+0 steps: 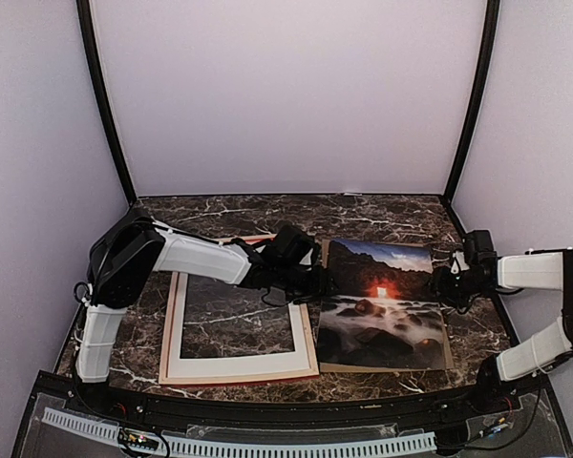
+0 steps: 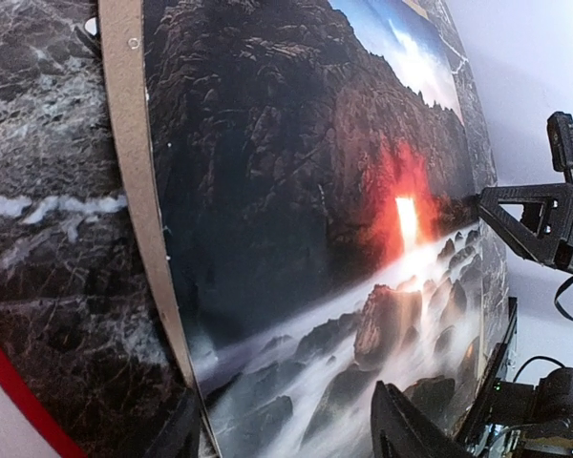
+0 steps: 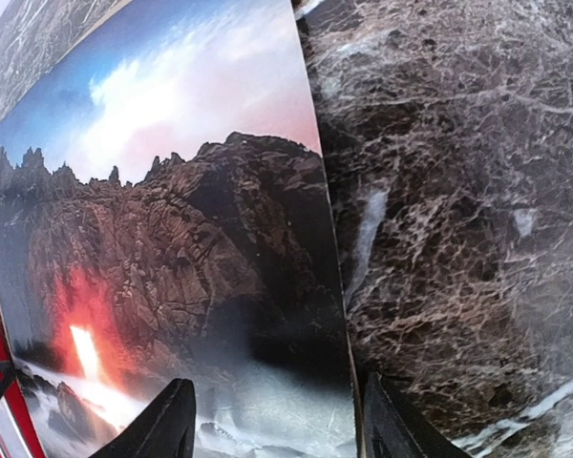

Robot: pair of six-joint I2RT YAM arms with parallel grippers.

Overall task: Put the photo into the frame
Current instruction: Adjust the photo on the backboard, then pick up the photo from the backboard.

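Straddling the photo (image 1: 382,296) from both sides, I have my left gripper (image 2: 285,405) set over its left edge and my right gripper (image 3: 277,391) over its right edge. Both have their fingers partly open and are holding nothing. The print lies picture up on a brown backing board (image 2: 134,191), right of the middle of the marble worktop (image 1: 267,210). The frame (image 1: 239,377) lies just beside it toward the left edge, pale back up, with a white mat (image 1: 234,364) inside it and bare marble showing through the window. I judge the step in hand to be taking hold of the print; it is not yet lifted. Next I need to work a finger under each thin edge without catching the board, then close both grips together. After that the sheet must travel level to the left and come down squarely within the rails. Uneven pulling could crease it.
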